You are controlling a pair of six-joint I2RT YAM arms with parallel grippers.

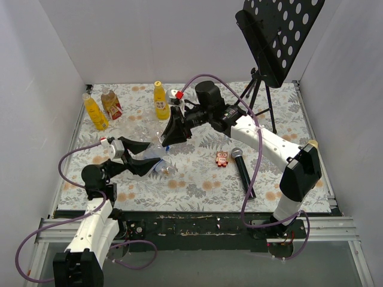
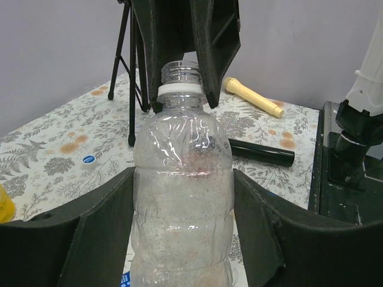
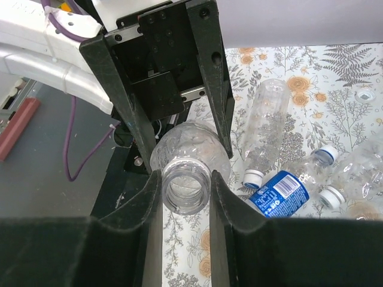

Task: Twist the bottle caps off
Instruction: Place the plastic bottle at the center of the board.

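A clear bottle [image 2: 182, 197] is held in the air with my left gripper [image 2: 183, 179] shut on its body, one finger against each side. Its neck [image 3: 185, 209] is bare: open mouth, threads showing, a white ring below them. My right gripper [image 3: 185, 179] reaches in from the side, shut on that neck, touching the threads on both sides. From the top camera both grippers meet at the bottle [image 1: 157, 149] left of centre. Other capped bottles lie on the cloth below it: a clear one with a white cap [image 3: 253, 177] and a blue-labelled one [image 3: 281, 191].
Two yellow bottles [image 1: 95, 113] [image 1: 160, 101] and a brown red-labelled one [image 1: 111, 104] stand at the back left. A black microphone [image 1: 242, 170] and a small toy figure [image 1: 222, 158] lie right of centre. A music stand [image 1: 272, 36] rises at the back right. A loose cap [image 2: 89, 161] rests on the cloth.
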